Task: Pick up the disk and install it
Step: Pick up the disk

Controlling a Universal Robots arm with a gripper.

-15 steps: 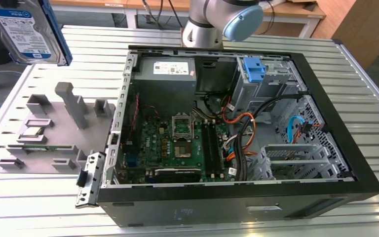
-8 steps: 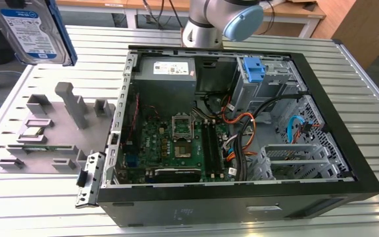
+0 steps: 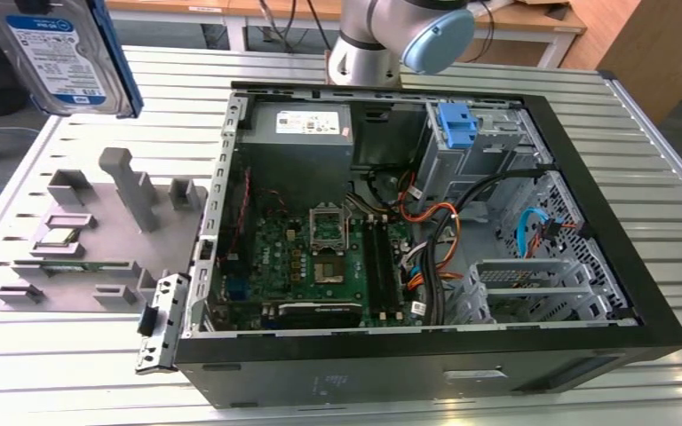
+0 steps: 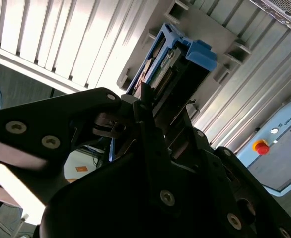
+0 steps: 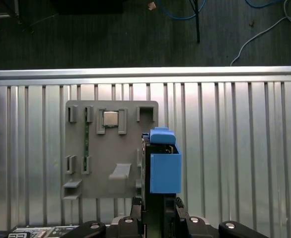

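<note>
The disk (image 3: 59,51), a silver drive with a white-and-blue label in a blue carrier, hangs high in the air at the exterior view's upper left, above the table's corner. In both wrist views my gripper (image 5: 158,204) is shut on the disk (image 5: 164,171), its black fingers (image 4: 145,106) clamping one end. The disk (image 4: 181,62) is seen edge-on, its blue tab pointing away from the gripper. In the first wrist view it is lifted over one edge of the grey holder plate (image 5: 110,148).
The open computer case (image 3: 625,293) lies on the slatted metal table (image 3: 673,160), with a motherboard (image 3: 317,257), a grey power supply (image 3: 299,124) and a blue bracket (image 3: 457,124) in its drive cage. The grey holder plate (image 3: 92,240) lies beside the case, on the exterior view's left.
</note>
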